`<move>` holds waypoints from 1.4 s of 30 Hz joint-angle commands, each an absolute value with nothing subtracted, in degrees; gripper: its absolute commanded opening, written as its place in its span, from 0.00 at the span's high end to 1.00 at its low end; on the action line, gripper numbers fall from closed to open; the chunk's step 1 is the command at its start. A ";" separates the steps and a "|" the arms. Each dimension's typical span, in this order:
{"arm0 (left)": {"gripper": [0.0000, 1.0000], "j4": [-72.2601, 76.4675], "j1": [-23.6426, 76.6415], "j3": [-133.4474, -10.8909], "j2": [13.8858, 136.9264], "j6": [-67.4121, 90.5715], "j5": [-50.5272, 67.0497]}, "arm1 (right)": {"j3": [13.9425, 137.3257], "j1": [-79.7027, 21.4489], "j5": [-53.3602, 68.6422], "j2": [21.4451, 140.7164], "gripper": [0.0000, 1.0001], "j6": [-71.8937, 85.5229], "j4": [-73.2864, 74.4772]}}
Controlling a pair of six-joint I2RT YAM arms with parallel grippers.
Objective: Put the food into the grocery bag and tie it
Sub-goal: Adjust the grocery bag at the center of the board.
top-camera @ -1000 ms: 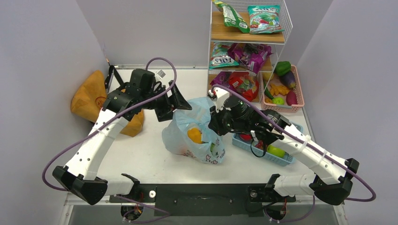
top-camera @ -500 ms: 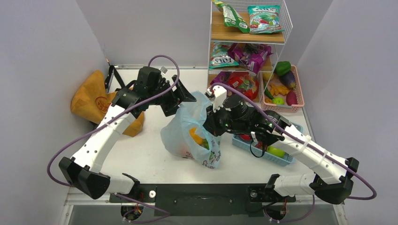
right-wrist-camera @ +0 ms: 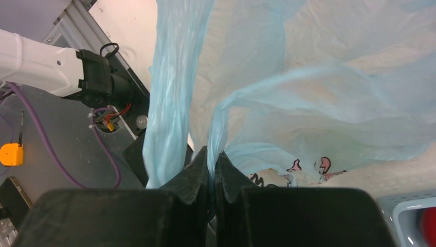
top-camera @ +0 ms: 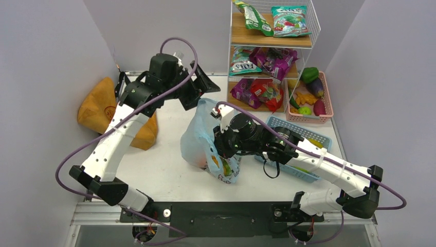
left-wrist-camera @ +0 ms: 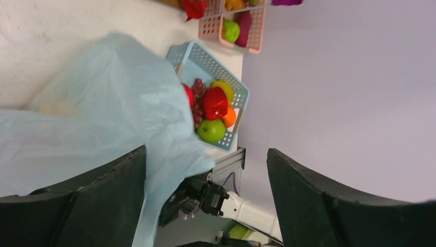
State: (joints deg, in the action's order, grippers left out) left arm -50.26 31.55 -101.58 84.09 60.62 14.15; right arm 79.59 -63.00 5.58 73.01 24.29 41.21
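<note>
Moved: left gripper (top-camera: 198,94) farther back, right gripper (top-camera: 218,149) nearer and leftward, bag (top-camera: 198,136) drawn out between them. Left fingers: spread apart, plastic draped against one. Right fingers: pressed together on a bag strand. Bag: mid-table, left of blue basket (top-camera: 308,135), food (top-camera: 216,163) inside.

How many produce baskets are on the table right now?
2. The blue basket sits just right of the grocery bag, partly under the right arm. The pink basket is farther back, beside the wire shelf. The arms could hide something small.
</note>
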 commanded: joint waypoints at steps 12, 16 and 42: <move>0.21 -83.47 43.85 -130.97 89.85 47.03 -7.55 | 80.35 -58.06 0.18 71.53 1.00 21.25 46.21; 0.21 -77.98 45.35 -126.49 86.54 45.08 -4.19 | 80.26 -55.76 -1.58 70.42 1.00 20.63 49.16; 0.32 -60.04 67.58 -88.38 69.33 60.27 -10.09 | 75.04 -51.94 -2.39 65.37 1.00 20.15 53.25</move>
